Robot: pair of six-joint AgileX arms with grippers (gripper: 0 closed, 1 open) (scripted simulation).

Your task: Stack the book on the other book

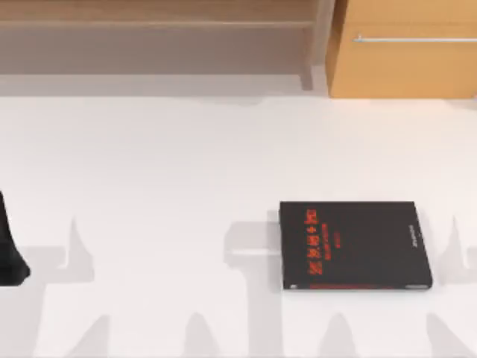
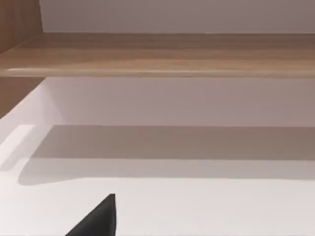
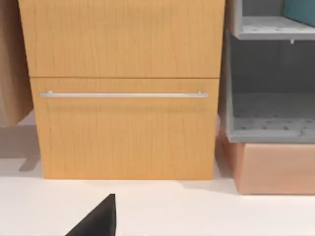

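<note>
Left gripper (image 2: 98,220): a dark wedge low over the table, far to the left of the black book; whether it is spread or pressed together cannot be told.
Right gripper (image 3: 98,220): a like dark wedge above the table and facing the cabinet that stands beyond the black book; spread or pressed together, cannot tell.
Black book (image 1: 355,245): closed and flat on the table, on the top view's right half, with nothing on it. Red lettering sits near its left end and a red line runs along its near edge.
Teal-blue shape (image 3: 300,10): a corner of something teal on the upper shelf of the grey rack, off to the side of the cabinet beyond the black book. Too little of it shows to say whether it is the teal book.
Left arm (image 1: 11,257): dark, at the table's left edge, well apart from the black book.
Table (image 1: 164,164): white, bearing the black book.
Cabinet (image 1: 402,52): orange wood with a metal bar handle, past the far side of the black book.
Wooden shelf (image 1: 156,30): along the back, left of the cabinet.
Grey rack (image 3: 268,128): just beside the cabinet, on a pinkish box (image 3: 275,169).
</note>
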